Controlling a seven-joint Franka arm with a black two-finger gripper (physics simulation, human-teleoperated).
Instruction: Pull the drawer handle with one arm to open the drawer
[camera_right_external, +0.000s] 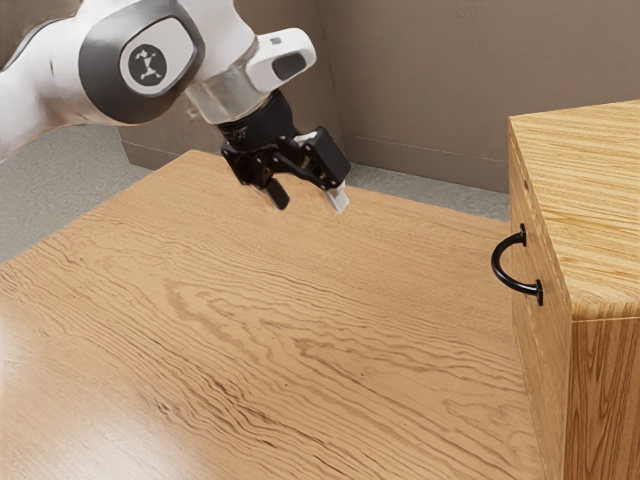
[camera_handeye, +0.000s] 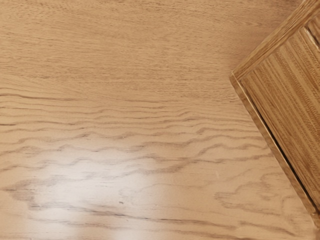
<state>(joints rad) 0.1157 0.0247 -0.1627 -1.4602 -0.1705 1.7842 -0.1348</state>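
Observation:
A wooden drawer cabinet (camera_right_external: 585, 260) stands on the table at the exterior view's right. Its black curved handle (camera_right_external: 512, 266) sticks out of the face turned toward the arm. The drawer front sits flush with the cabinet. My black gripper (camera_right_external: 310, 196) hangs above the table's far middle, well to the left of the handle, open with nothing between its fingers. From the hand's camera, a corner of the cabinet (camera_handeye: 290, 95) lies off to one side over bare tabletop.
The wooden table (camera_right_external: 250, 340) spreads wide below the gripper and toward the cabinet. Behind it run a grey floor (camera_right_external: 60, 190) and a brown wall (camera_right_external: 450, 70).

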